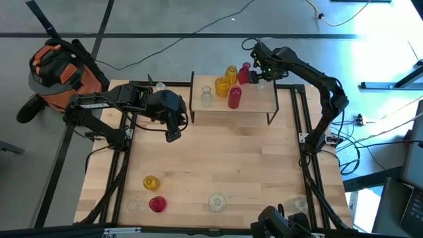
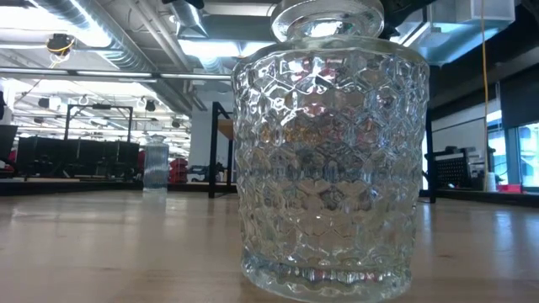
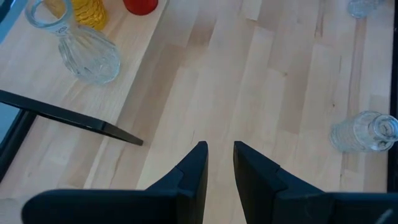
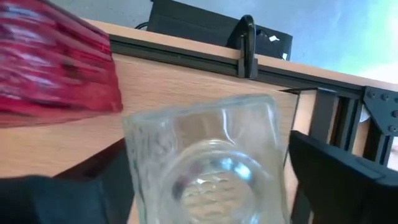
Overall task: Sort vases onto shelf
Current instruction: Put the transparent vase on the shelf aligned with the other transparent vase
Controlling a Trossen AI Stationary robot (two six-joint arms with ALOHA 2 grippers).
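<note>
**Clear vase being held at the shelf**

The right gripper (image 1: 262, 74) is at the far right end of the shelf (image 1: 254, 106), over a clear vase (image 4: 208, 168). Its jaws stand wide against either side of the glass, so the vase looks held rather than released. Next it should let go and lift straight up, clear of the red vase (image 4: 53, 68) just beside it.

The left gripper (image 3: 219, 163) hovers over bare table, jaws nearly closed and empty.

Yellow, red and clear vases cluster on the shelf; several more wait along the table's (image 1: 225, 165) near edge, ribbed or patterned.
</note>
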